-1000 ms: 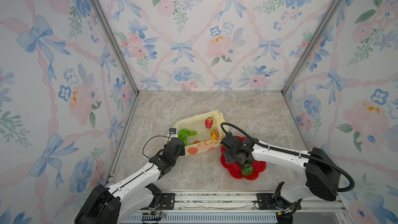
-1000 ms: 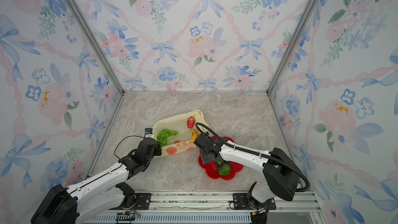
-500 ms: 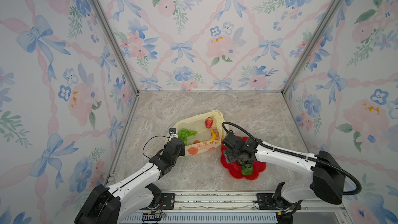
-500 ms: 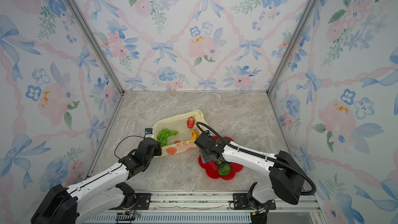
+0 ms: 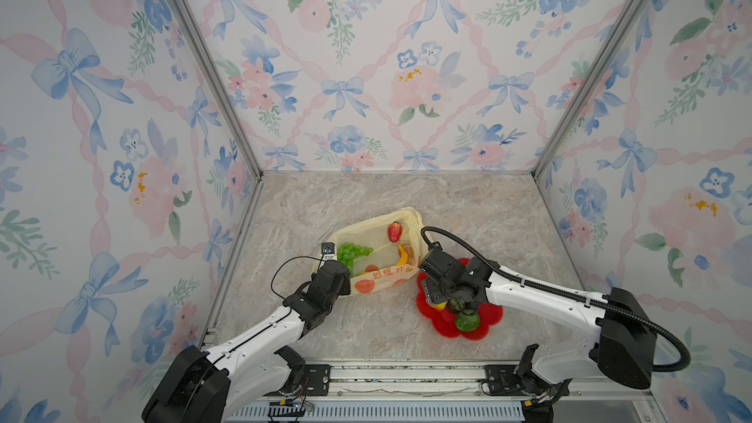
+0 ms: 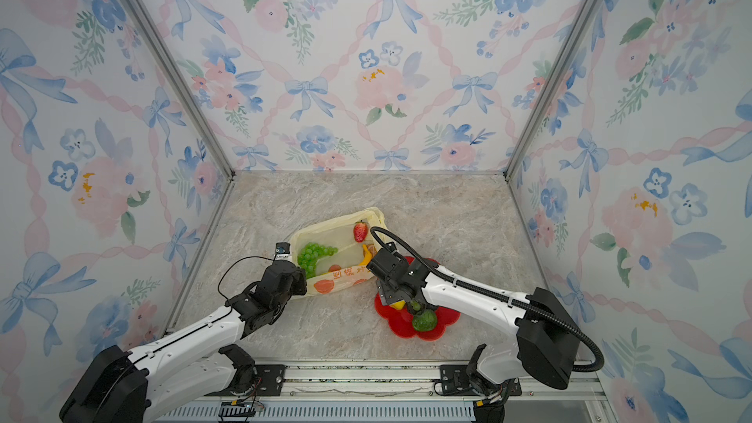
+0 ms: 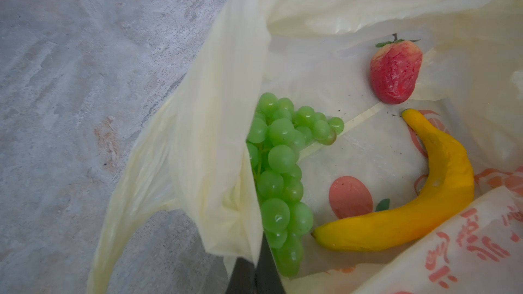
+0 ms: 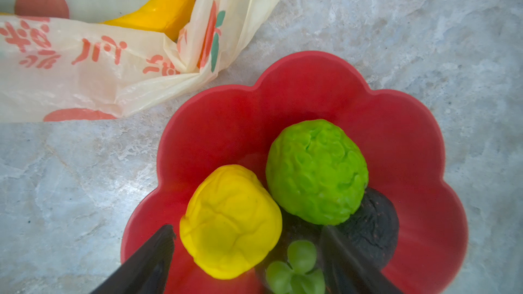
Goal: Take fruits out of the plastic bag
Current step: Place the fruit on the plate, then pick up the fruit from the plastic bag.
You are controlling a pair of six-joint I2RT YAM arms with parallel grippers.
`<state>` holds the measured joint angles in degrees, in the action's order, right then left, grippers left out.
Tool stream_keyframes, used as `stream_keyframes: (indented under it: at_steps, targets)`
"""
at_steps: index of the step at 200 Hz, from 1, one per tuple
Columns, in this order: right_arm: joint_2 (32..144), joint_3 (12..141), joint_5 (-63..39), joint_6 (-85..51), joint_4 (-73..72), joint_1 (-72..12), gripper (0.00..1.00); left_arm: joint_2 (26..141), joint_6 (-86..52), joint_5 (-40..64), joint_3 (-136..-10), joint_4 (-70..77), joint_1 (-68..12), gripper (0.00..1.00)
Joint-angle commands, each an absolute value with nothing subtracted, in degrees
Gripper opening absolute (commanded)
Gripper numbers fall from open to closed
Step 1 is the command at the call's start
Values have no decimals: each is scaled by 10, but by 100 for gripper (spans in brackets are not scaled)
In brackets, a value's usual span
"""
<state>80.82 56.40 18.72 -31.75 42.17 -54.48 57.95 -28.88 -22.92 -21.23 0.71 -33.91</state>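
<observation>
Jaws of the right gripper [image 8: 247,231] stand spread above the yellow citrus [image 8: 230,222] on the red plate [image 8: 311,86], nearer than the left gripper [image 7: 256,267], pressed together on the rim of the plastic bag [image 7: 215,108], to the banana [image 7: 424,210] lying roughly front-to-back inside, just toward the far edge of the table [image 8: 396,9].

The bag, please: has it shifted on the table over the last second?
No. In a top view the bag sits where it did, its near corner still right beside the red plate.
</observation>
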Motion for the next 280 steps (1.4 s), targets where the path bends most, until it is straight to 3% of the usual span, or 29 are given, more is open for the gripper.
stream_keyframes:
  at_steps: [1,41,166,208,280]
  targets:
    - [793,589,194,-315,433,-556,81,580,-310,-222,-230,-18,-347,0]
    - [813,625,178,-310,384,-556,73,568,-324,-231,-234,-32,-377,0]
    - [1025,798,110,-275,324,-504,58,565,-418,-349,-230,-105,-462,0]
    - [1073,823,102,-279,309,-493,57,535,-501,-357,-212,-143,-461,0]
    - [1139,882,123,-285,274,-457,57,503,-495,-342,-207,-153,-462,0]
